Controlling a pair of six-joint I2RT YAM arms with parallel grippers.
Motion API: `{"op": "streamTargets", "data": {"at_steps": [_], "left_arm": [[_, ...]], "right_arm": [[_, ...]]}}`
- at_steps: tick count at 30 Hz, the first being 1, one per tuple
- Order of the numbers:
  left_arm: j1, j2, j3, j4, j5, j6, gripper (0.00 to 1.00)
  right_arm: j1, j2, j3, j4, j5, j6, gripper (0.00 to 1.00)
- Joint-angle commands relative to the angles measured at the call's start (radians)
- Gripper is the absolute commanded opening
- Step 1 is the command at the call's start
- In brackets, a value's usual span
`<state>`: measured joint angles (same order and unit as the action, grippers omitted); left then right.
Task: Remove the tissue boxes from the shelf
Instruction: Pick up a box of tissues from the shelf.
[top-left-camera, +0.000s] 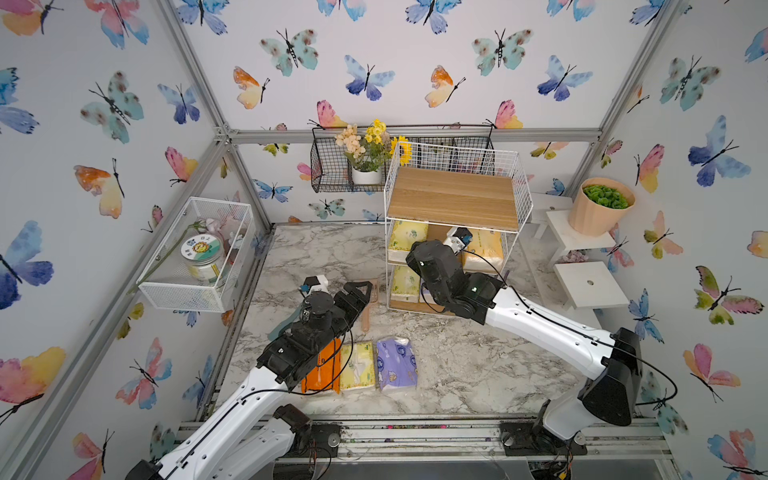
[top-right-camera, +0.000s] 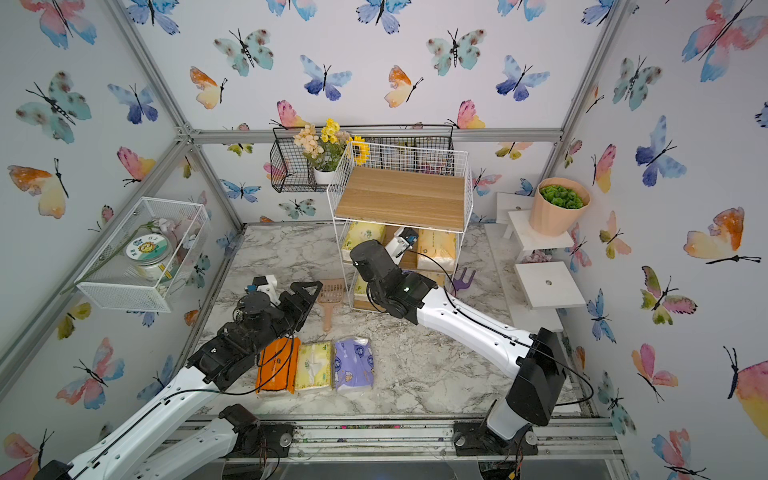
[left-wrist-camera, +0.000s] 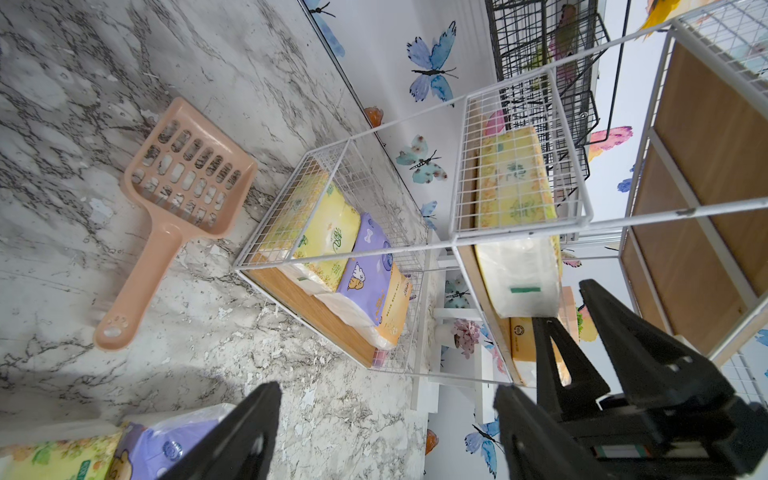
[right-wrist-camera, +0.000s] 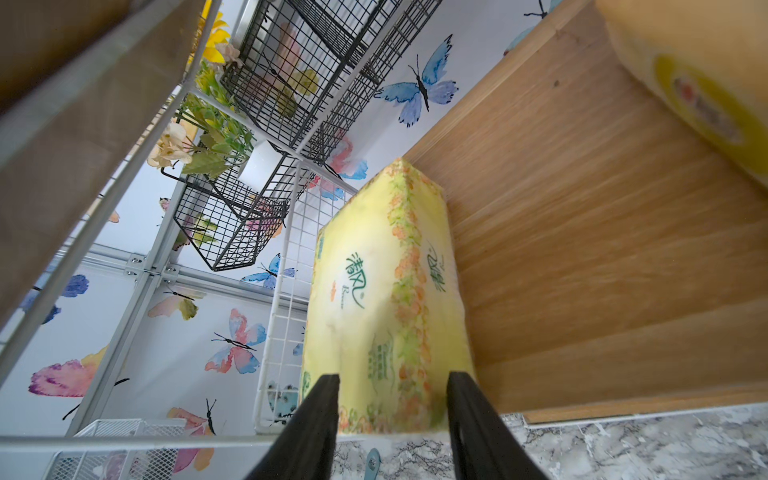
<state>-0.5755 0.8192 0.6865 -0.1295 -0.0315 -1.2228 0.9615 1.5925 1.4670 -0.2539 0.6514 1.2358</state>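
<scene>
The shelf (top-left-camera: 453, 197) (top-right-camera: 401, 197) stands at the back of the marble table, its top board bare. On its middle tier lie a pale yellow-green tissue pack (top-left-camera: 405, 237) (right-wrist-camera: 374, 291) and a light orange pack (top-left-camera: 484, 249). My right gripper (right-wrist-camera: 395, 374) reaches into that tier, its fingers closing on the yellow-green pack's near end. The bottom tier holds a yellow-green pack (left-wrist-camera: 328, 232), a purple pack (left-wrist-camera: 370, 274) and a light orange pack (left-wrist-camera: 395, 307). A bright orange pack (top-left-camera: 322, 370), a yellow-green pack (top-left-camera: 357, 365) and a purple pack (top-left-camera: 397, 363) lie on the table. Above the table, my left gripper (top-left-camera: 361, 291) (left-wrist-camera: 386, 388) is open and empty.
A peach slotted scoop (left-wrist-camera: 183, 178) (top-right-camera: 330, 299) lies left of the shelf's foot, close to my left gripper. A black wire basket (top-left-camera: 332, 170) with flowers hangs behind the shelf. A white mesh basket (top-left-camera: 195, 257) juts from the left wall. White stools (top-left-camera: 590, 286) and a peach pot (top-left-camera: 600, 205) stand at the right.
</scene>
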Motion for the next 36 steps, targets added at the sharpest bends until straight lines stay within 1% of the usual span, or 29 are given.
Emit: {"op": "streamTargets", "data": {"at_steps": [1,5,10,11,15,16,18,24,30,36], "left_arm": [[0.006,-0.014,-0.002,0.013,0.025,0.023,0.85],[0.007,-0.014,0.004,0.007,0.024,0.026,0.85],[0.008,-0.016,0.007,0.011,0.024,0.012,0.86],[0.009,-0.018,0.007,0.013,0.025,0.002,0.87],[0.014,-0.013,0.004,0.065,0.058,-0.062,0.90],[0.015,-0.008,0.005,0.086,0.071,-0.083,0.91],[0.016,0.006,0.019,0.109,0.083,-0.106,0.93],[0.017,0.065,0.071,0.147,0.106,-0.121,0.96],[0.017,0.121,0.091,0.215,0.131,-0.116,1.00],[0.017,0.206,0.116,0.299,0.187,-0.086,0.99]], "right_arm": [[-0.006,0.012,-0.027,0.038,0.008,-0.020,0.44],[-0.007,0.016,-0.035,0.064,0.008,-0.035,0.35],[-0.009,0.016,-0.036,0.080,-0.011,-0.059,0.17],[-0.009,0.012,-0.038,0.082,-0.017,-0.061,0.13],[-0.009,-0.008,-0.063,0.097,-0.018,-0.059,0.04],[-0.009,-0.015,-0.070,0.097,-0.050,-0.059,0.02],[-0.009,-0.028,-0.082,0.100,-0.065,-0.058,0.02],[-0.009,-0.089,-0.133,0.121,-0.113,-0.053,0.02],[-0.009,-0.159,-0.174,0.105,-0.185,-0.056,0.02],[-0.009,-0.227,-0.216,0.075,-0.243,-0.055,0.02]]}}
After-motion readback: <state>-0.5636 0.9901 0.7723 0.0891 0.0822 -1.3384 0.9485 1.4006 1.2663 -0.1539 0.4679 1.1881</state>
